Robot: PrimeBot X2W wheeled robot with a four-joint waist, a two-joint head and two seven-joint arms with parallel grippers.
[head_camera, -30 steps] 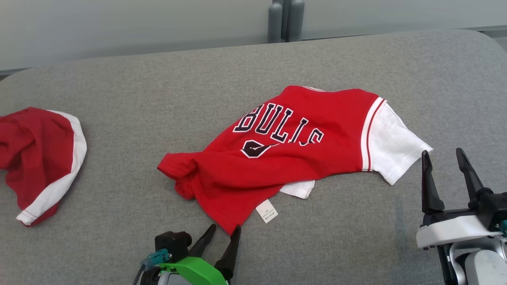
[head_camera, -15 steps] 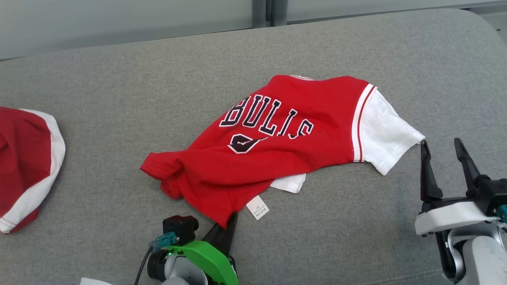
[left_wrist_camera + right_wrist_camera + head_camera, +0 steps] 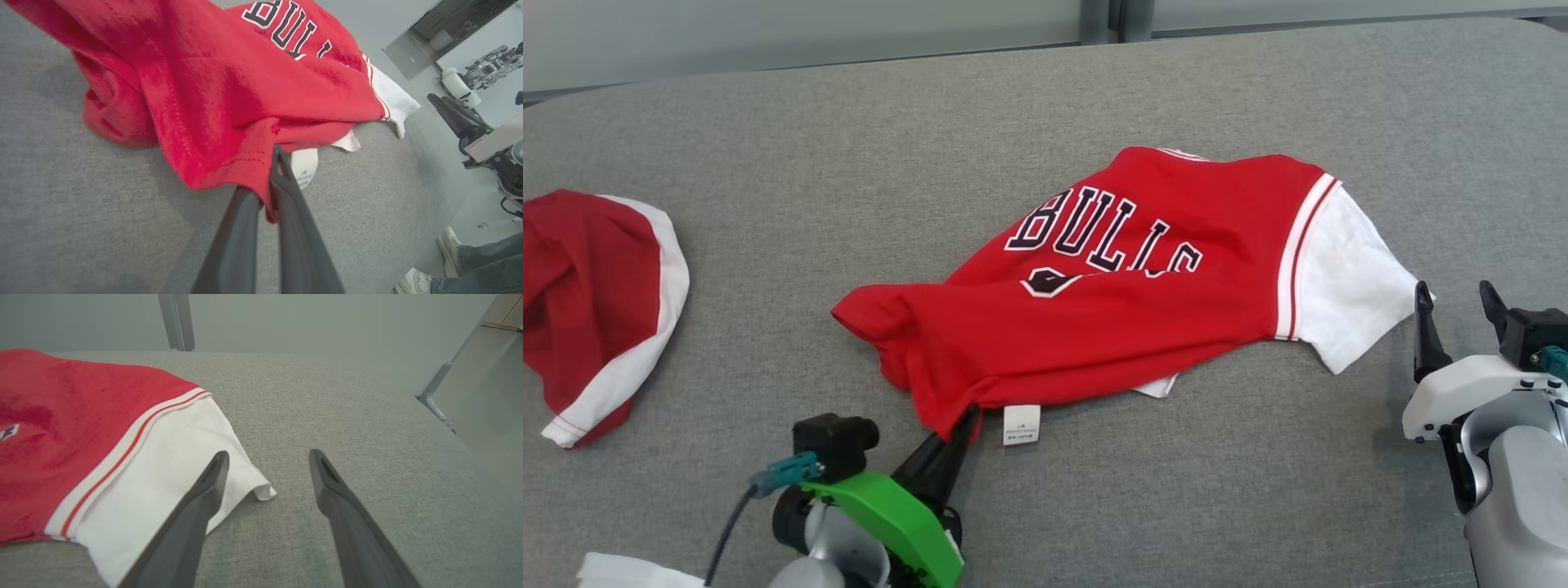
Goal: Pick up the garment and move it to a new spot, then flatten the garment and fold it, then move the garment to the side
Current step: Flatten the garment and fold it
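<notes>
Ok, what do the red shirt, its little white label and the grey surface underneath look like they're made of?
The red shirt: soft matte knit, probably cotton; it drapes, creases, and shows a stitched hem.
The care label: thin white printed tape, woven or satin, too small to tell.
The grey surface: matte woven upholstery-type cloth, judging by its fine flecked grain.

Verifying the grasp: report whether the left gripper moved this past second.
Yes. Against the care label, the left gripper has gone forward: its tips, earlier short of it, now clamp the red jersey's hem beside it.
</notes>
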